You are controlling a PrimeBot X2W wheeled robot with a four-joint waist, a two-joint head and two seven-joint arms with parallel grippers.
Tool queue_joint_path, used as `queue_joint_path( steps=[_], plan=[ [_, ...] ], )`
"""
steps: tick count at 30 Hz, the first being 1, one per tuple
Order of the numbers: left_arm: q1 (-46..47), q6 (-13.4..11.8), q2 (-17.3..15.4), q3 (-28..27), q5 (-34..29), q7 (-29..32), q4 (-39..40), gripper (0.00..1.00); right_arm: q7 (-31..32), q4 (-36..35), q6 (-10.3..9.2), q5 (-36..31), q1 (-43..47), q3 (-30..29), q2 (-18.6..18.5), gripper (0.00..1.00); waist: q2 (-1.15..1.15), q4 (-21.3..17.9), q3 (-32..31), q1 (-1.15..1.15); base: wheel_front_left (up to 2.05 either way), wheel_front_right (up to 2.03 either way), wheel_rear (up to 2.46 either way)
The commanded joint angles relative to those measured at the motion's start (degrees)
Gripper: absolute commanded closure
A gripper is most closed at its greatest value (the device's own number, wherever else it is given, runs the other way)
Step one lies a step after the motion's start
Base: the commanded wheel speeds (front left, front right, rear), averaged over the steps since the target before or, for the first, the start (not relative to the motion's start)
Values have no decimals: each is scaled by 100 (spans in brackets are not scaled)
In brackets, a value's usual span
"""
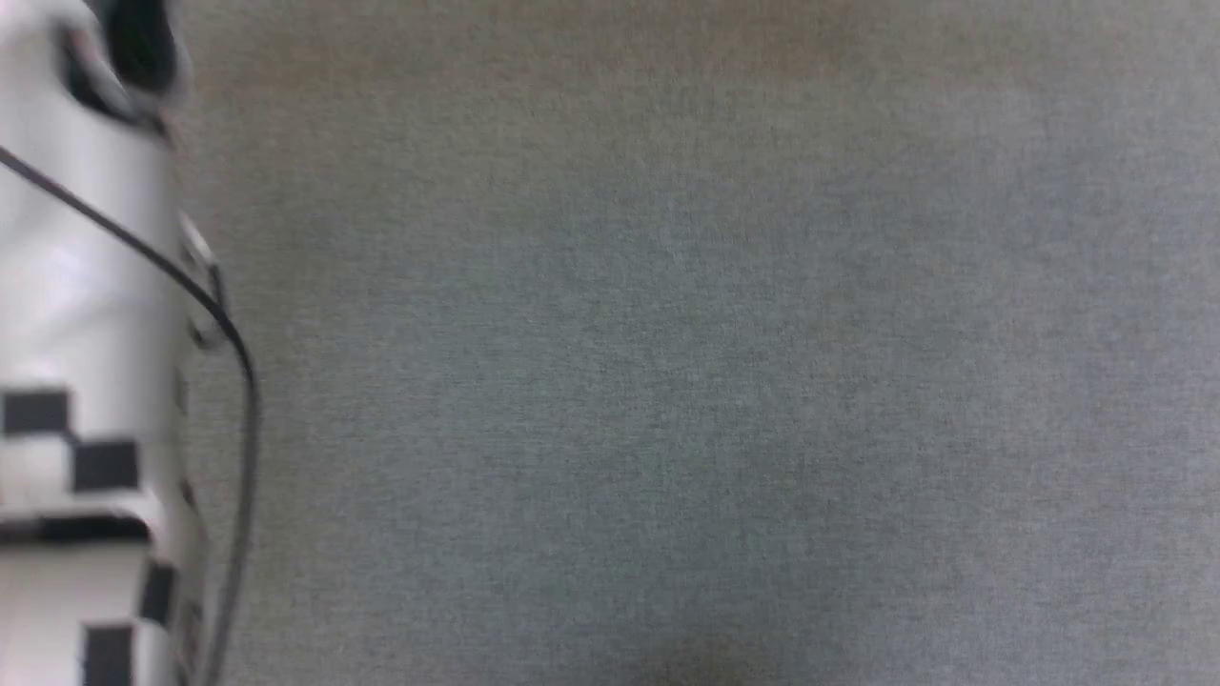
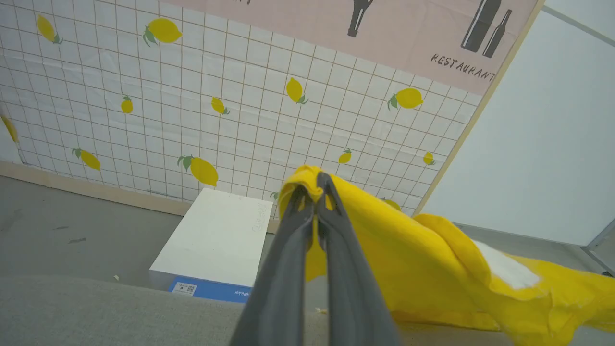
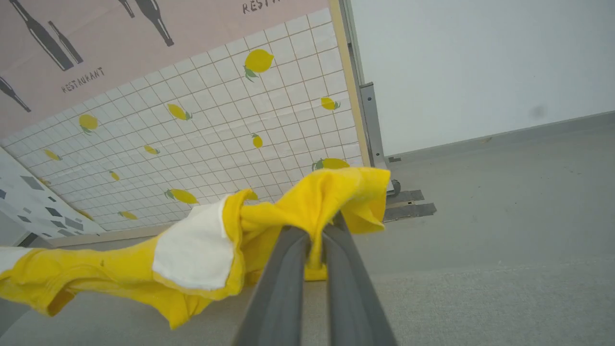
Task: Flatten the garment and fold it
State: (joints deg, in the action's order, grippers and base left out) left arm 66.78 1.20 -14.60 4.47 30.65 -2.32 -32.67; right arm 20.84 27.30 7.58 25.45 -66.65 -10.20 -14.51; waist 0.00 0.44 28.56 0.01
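The garment is a bright yellow T-shirt with white patches. In the left wrist view my left gripper is shut on a bunched yellow edge of it, and the cloth trails off to the right and down toward the grey surface. In the right wrist view my right gripper is shut on another bunched corner of the garment, which stretches away to the left with a white patch showing. In the head view a pale forearm with black squares runs along the left edge above the grey surface.
A white box with a blue side lies on the floor beyond the grey surface's edge. Behind it stands a lemon-print tiled panel with a pink restaurant poster. A white wall and a metal post stand to the right.
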Motion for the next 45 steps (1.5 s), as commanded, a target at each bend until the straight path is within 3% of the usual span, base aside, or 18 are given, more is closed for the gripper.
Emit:
queue_joint_path(
  steps=[1, 6, 12, 18, 25, 28, 34, 40, 44, 45],
  plan=[
    [-411, 65, 69, -10, 54, -122, 32, 100, -101, -141, -9, 191, 434, 5, -56, 100, 0, 371, -774, -1, 0, 0, 0],
    [-1910, 129, 326, -57, 312, -357, 255, 100, -353, -715, -9, 788, 2175, -191, 29, 100, 0, 467, -1533, -1, 0, 0, 0],
    [-3937, -73, 521, -256, 641, -370, 927, 100, -523, -1360, -9, 1041, 4331, -549, 456, 100, 0, 401, -2286, -1, 0, 0, 0],
    [-5870, -530, 631, -542, 917, -126, 1655, 100, -685, -1842, -9, 566, 6117, -921, 813, 100, 0, 295, -2815, -1, 0, 0, 0],
    [-7324, -1143, 433, -456, 805, 782, 2322, 100, -585, -2546, -9, -438, 7124, -1246, 929, 100, 0, 182, -2983, -1, 0, 0, 0],
    [-7580, -1350, 185, -97, 471, 1391, 2508, 100, -68, -2835, -9, -1036, 7393, -1116, 821, 100, 0, 182, -2946, -1, 0, 0, 0],
    [-7291, -1370, -209, 600, -91, 2305, 2440, 100, 1756, -2750, -9, -1614, 7159, -258, 523, 100, 0, 89, -2747, -1, 0, 0, 0],
    [-6971, -1387, -123, 682, -113, 2321, 2389, 100, 3257, -1991, -9, -1628, 6625, 806, 24, 100, 0, 74, -2568, -1, 0, 0, 0],
    [-6903, -1360, -17, 669, -28, 2209, 2365, 100, 3611, -1622, -9, -1377, 6502, 1136, -153, 100, 0, 121, -2541, -1, 0, 0, 0],
    [-6903, -1364, -1, 655, -15, 2168, 2375, 100, 3594, -1615, -9, -1316, 6489, 1175, -178, 62, 0, 125, -2543, -1, 0, 0, 0]
  ],
)
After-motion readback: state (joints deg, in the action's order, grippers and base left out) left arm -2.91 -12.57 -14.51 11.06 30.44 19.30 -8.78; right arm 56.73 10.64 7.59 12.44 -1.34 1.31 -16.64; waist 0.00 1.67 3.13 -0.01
